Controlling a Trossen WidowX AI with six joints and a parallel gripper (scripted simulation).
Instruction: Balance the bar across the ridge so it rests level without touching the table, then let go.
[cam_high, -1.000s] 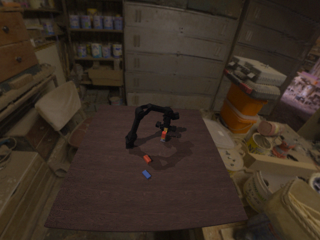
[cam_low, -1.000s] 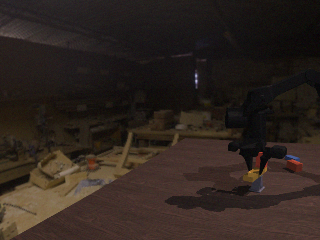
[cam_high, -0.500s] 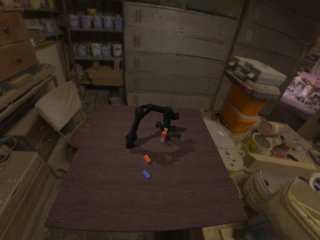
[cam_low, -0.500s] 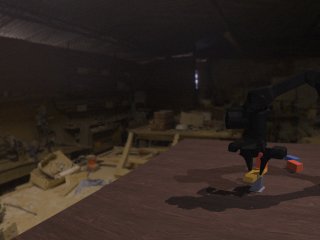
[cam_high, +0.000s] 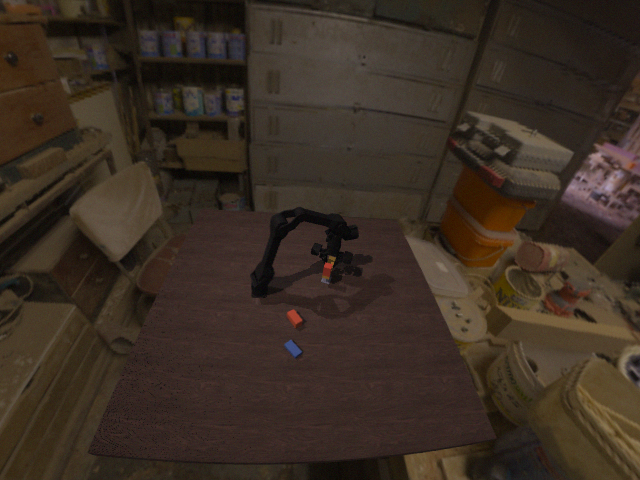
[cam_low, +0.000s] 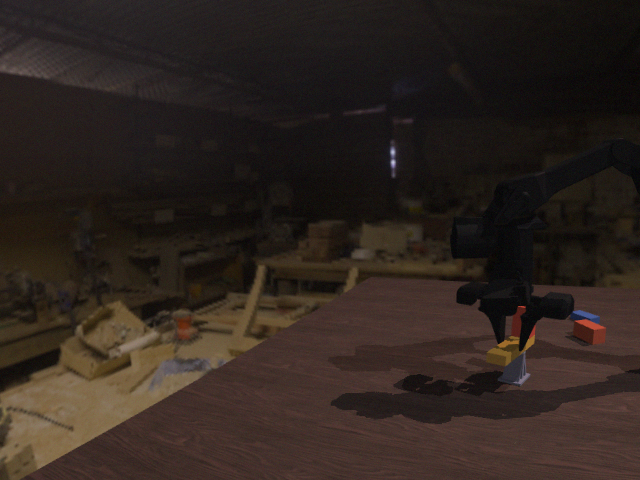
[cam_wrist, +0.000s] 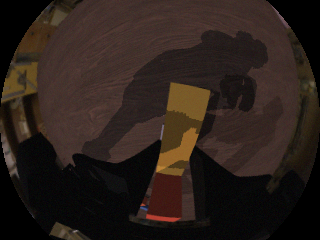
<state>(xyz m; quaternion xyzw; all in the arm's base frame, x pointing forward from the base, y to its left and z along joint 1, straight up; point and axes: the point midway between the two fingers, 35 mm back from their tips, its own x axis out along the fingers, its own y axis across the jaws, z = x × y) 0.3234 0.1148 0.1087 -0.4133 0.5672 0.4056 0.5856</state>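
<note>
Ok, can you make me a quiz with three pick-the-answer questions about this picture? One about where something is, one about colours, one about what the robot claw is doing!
1. Where is the bar?
A. flat on the table
B. over the grey ridge
C. beside the blue block

2. What colours is the bar?
A. yellow and red
B. green and white
C. all blue

3. What is the gripper doing?
A. open, holding nothing
B. shut on the bar
C. shut on the red block

Answers:
1. B: in the exterior view the bar hangs just above the ridge, off the table.
2. A: one end is yellow, the other red.
3. B: its fingers stand on either side of the bar and clamp it; the red block and blue block lie apart.
</note>
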